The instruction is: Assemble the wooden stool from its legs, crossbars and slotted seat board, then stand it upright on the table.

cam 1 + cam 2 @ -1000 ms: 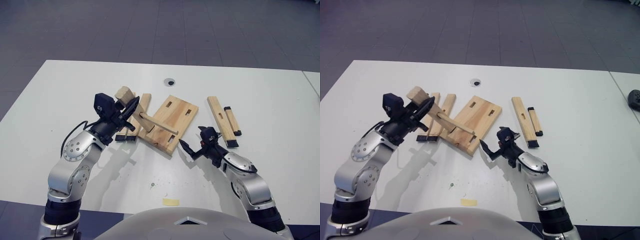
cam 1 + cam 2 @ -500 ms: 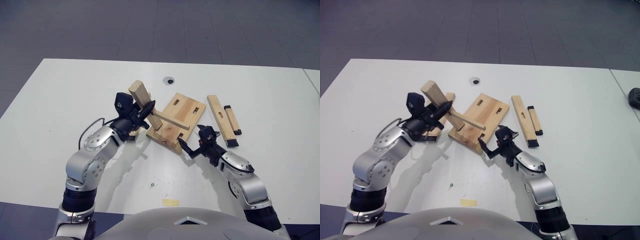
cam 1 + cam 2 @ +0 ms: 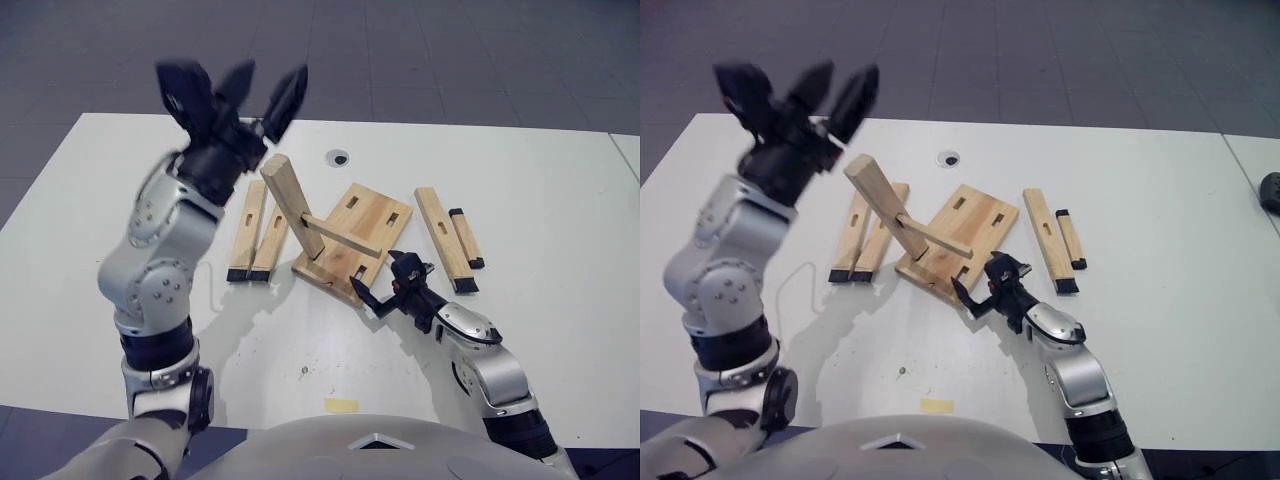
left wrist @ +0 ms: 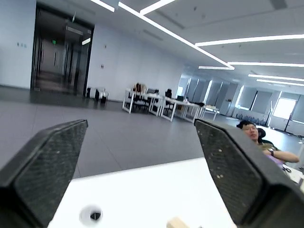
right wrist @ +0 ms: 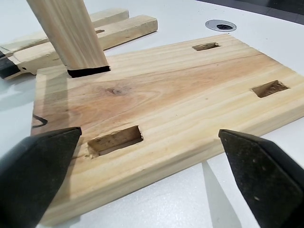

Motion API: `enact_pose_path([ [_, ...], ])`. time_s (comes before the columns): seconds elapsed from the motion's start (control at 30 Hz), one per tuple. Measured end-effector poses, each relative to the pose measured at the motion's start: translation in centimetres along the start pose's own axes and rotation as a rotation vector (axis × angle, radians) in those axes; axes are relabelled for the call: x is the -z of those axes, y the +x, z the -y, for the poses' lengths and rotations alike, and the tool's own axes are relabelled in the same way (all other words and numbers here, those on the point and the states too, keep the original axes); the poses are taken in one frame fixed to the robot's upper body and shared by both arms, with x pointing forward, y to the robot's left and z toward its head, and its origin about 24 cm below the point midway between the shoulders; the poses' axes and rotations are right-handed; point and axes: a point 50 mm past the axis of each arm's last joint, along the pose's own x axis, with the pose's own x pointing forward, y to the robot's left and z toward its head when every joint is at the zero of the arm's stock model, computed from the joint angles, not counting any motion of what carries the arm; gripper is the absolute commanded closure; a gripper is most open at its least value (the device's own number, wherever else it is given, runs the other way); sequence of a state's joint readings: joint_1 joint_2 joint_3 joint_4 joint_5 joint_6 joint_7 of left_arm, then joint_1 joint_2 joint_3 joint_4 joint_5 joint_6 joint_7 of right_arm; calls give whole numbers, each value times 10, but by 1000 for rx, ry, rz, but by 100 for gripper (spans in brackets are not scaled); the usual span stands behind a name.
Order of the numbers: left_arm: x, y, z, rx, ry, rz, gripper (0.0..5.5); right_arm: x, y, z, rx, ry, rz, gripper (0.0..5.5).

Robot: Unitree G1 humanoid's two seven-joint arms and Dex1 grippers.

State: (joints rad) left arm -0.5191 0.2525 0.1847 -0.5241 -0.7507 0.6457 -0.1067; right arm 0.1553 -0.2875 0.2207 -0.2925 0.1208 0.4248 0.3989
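Find the left gripper [image 3: 268, 85] raised high at 10 o'clock of the seat board [image 3: 372, 214], fingers spread wide, holding nothing. Half a second back, saw it clamped on the leg [image 3: 290, 198]; since let go and lifted clear. Note two loose legs [image 3: 255, 230] lying at 9 o'clock. Left the leg leaning in its corner slot, crossbar [image 3: 345, 238] jutting toward 4 o'clock (seated, probably; cannot judge how deep). Means one leg placed, others waiting. Find the right gripper [image 3: 380, 282] at 5 o'clock, spread astride the board's near edge, unmoved. See two more pieces [image 3: 448, 240] at 3 o'clock.
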Motion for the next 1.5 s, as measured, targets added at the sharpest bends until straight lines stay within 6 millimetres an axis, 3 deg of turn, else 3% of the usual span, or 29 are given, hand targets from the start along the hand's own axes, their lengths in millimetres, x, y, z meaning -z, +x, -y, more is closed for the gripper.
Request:
enact_pose_path([
  [0.1, -48, 21, 6, 50, 72, 156, 25, 0, 0, 0, -5, -2, 1, 10],
  [0.17, -60, 29, 16, 110, 93, 193, 12, -1, 1, 0, -9, -3, 3, 10],
  [0.2, -50, 30, 17, 128, 118, 137, 12, -2, 1, 0, -11, -5, 5, 10],
  [0.3, 43, 14, -6, 41, 114, -245, 12, -2, 1, 0, -14, -6, 6, 10],
  [0.33, 63, 4, -11, 10, 105, -294, 12, -2, 1, -1, -15, -6, 5, 10],
  [0.57, 74, -5, 10, 32, 90, -212, 12, 1, 1, -4, -26, 8, -2, 10],
  [0.73, 61, 0, 5, 1, 75, -216, 12, 2, 2, -8, -30, 19, 1, 10],
  [0.87, 6, 11, -29, -135, 126, -92, 12, 3, 2, -10, -19, 30, 4, 10],
  [0.9, 4, 7, -41, -180, 176, -135, 12, 3, 2, -10, -15, 32, 5, 10],
  [0.93, 11, -3, -57, -242, 240, -235, 12, 3, 1, -10, -8, 34, 8, 10],
  [1.0, 49, -40, -89, -354, 304, -511, 12, 4, 1, -10, 3, 39, 11, 10],
  [1.1, 90, -73, -98, -354, 248, -723, 12, 5, 1, -9, 25, 41, 15, 10],
  [1.27, 126, -79, -84, -252, 183, -837, 12, 5, 3, -13, 29, 53, 27, 10],
  [1.5, 146, -94, -90, -259, 189, -938, 12, 5, 3, -13, 32, 51, 26, 10],
])
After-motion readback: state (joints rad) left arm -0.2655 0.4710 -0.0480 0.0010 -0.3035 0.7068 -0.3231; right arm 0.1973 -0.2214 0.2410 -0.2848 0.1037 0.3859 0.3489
